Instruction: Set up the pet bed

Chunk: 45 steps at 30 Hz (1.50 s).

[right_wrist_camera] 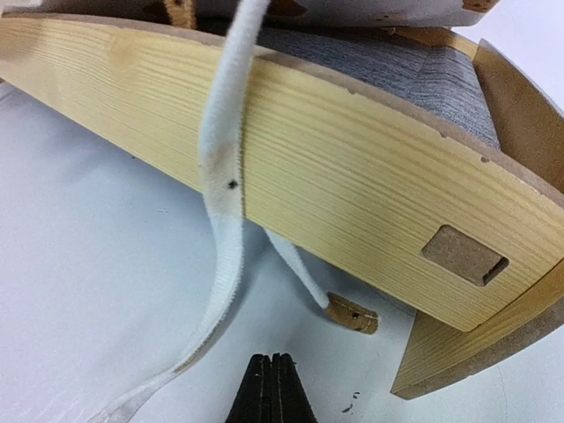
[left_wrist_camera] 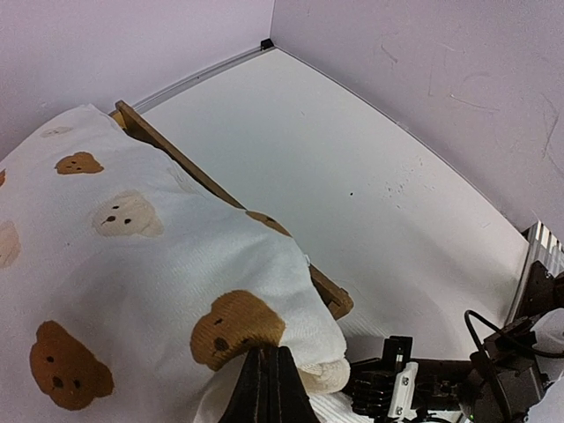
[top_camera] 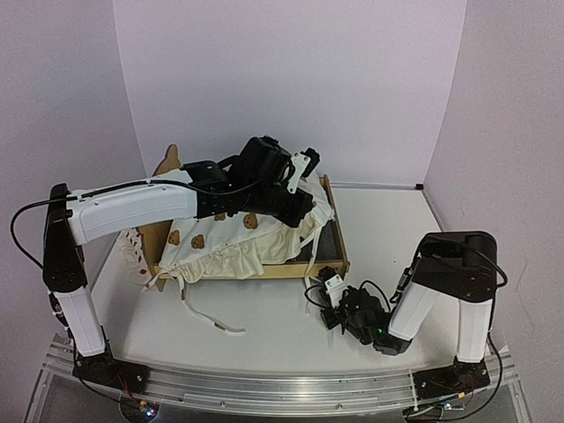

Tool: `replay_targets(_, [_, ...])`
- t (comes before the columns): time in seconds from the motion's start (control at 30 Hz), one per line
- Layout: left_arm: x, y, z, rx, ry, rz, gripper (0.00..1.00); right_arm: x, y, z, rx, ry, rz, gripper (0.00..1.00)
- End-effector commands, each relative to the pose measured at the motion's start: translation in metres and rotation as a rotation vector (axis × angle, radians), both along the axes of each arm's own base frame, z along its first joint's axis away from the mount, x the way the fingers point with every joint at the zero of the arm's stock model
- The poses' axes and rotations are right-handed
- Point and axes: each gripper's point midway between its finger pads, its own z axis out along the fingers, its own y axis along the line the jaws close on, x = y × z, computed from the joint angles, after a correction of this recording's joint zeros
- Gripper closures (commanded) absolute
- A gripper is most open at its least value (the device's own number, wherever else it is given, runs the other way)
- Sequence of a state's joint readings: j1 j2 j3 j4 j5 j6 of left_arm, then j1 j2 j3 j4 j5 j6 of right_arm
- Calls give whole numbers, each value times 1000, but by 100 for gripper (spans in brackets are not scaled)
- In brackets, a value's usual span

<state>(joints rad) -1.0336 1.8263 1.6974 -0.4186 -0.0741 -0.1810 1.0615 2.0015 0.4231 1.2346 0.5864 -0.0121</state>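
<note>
The left fingers (left_wrist_camera: 258,388), bottom centre, were closed at the edge of the bear-print cushion (left_wrist_camera: 132,291). The right fingers (right_wrist_camera: 262,392) were closed, empty, facing the pet bed (right_wrist_camera: 352,203) on the table (right_wrist_camera: 88,264).

Lab booth: plain lilac walls (top_camera: 291,79), white table (top_camera: 379,229).

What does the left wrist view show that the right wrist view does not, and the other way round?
Only the left wrist view: bear faces on the cushion, the wall corner, and the right arm low on the right. Only the right wrist view: the grey felt base, a white tie hanging over the side rail, and a brown tab below it. Both: the wooden bed and the white table.
</note>
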Motion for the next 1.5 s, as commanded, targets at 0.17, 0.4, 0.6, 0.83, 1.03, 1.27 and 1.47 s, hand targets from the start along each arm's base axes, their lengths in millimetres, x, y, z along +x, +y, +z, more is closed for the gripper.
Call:
replay_targets(0.17, [-6,6,50,-100,-75,-2,100,-12,15,18,65,9,113,100])
replay_targets(0.4, [-5,8,48,-95,-76,4,100,-4,-9,21,24,-34,2,91])
replay_targets(0.6, [-6,7,49,-97,-75,-1,100,11,-11,21,-4,-66,-55,64])
replay_targets(0.83, [-5,6,48,-94,-74,0,100,33,-10,15,18,-55,-97,59])
replay_targets(1.03, [-4,6,48,-90,-75,1,100,43,-9,4,30,-28,-100,59])
replay_targets(1.27, [-4,5,48,-91,-77,2,100,45,2,1,26,-26,-68,59])
replay_targets(1.47, [-3,5,46,-85,-77,3,100,50,9,1,15,-43,-63,65])
